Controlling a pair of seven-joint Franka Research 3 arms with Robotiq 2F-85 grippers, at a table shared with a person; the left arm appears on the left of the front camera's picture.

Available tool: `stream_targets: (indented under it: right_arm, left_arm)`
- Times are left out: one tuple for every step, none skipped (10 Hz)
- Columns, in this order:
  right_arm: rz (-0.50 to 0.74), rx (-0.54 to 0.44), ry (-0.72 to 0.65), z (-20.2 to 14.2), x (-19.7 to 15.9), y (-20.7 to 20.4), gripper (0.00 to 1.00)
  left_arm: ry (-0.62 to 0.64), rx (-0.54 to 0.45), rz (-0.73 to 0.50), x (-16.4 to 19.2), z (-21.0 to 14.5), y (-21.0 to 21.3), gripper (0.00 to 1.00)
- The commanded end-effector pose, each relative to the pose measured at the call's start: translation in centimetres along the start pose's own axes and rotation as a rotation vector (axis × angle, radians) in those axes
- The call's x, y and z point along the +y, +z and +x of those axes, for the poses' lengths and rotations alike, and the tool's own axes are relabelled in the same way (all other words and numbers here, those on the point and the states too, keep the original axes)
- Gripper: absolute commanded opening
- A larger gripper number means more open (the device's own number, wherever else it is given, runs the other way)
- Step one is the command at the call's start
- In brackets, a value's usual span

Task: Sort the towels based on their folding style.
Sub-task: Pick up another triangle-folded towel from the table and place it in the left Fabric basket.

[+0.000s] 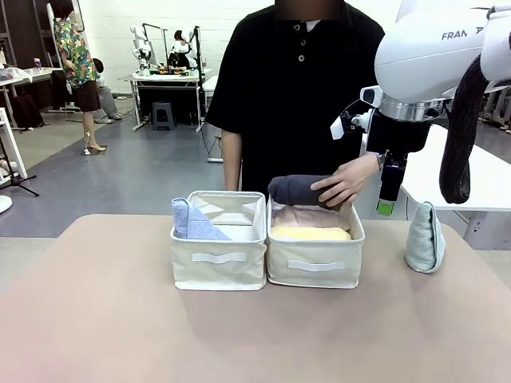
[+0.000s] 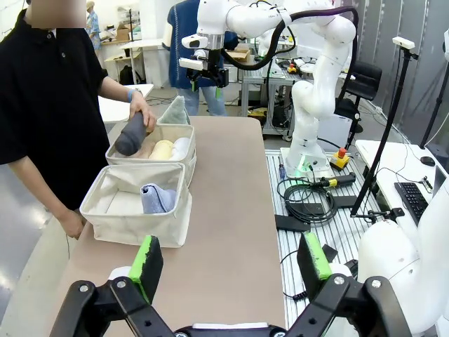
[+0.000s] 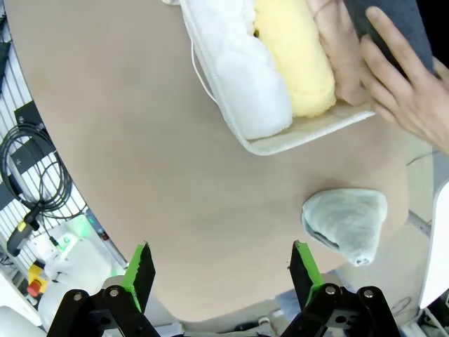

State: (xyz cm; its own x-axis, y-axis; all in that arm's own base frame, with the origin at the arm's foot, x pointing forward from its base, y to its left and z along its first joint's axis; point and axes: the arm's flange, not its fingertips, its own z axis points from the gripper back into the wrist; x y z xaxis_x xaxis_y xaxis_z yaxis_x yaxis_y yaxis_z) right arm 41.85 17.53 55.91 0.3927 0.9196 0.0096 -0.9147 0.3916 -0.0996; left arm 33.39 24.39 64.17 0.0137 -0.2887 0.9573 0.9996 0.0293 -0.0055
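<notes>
The left cream bin (image 1: 217, 270) holds a light blue folded towel (image 1: 192, 222). In the right bin (image 1: 315, 271) lie a yellow roll (image 1: 310, 233), a pink roll (image 1: 307, 217) and a white roll (image 3: 242, 70). A person's hand (image 1: 347, 182) holds a dark grey roll (image 1: 297, 190) over that bin's back edge. A pale teal wedge towel (image 1: 425, 238) stands on the table at the right. My right gripper (image 1: 389, 203) hangs open and empty above the table between the bin and the wedge (image 3: 347, 217). My left gripper (image 2: 230, 242) is open, empty, well back from the bins.
The person stands at the far side of the beige table (image 1: 104, 319), right behind the bins. The right arm's cable loop (image 1: 459, 136) hangs above the teal wedge. Bare tabletop lies in front of and to the left of the bins.
</notes>
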Motion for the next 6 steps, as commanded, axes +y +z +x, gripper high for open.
stream_targets:
  right_arm:
    - [0.001,0.008,-0.008,-0.2,0.1,0.0,1.0]
    - [0.001,0.008,-0.008,-0.2,0.1,0.0,1.0]
    - [0.001,0.008,-0.008,-0.2,0.1,0.0,1.0]
    - [0.0,0.0,0.0,0.0,0.0,0.0,1.0]
    - [0.002,-0.046,-0.171,-1.4,-1.7,0.6,1.0]
    - [0.018,-0.117,-0.362,-3.7,-3.8,1.3,1.0]
  left_arm:
    - [-0.004,-0.007,0.005,-0.1,0.1,0.4,1.0]
    - [-0.004,-0.007,0.005,-0.1,0.1,0.4,1.0]
    - [-0.004,-0.007,0.005,-0.1,0.1,0.4,1.0]
    - [-0.004,-0.007,0.005,-0.1,0.1,0.4,1.0]
    - [-0.004,-0.007,0.005,-0.1,0.1,0.4,1.0]
    - [-0.004,-0.007,0.005,-0.1,0.1,0.4,1.0]
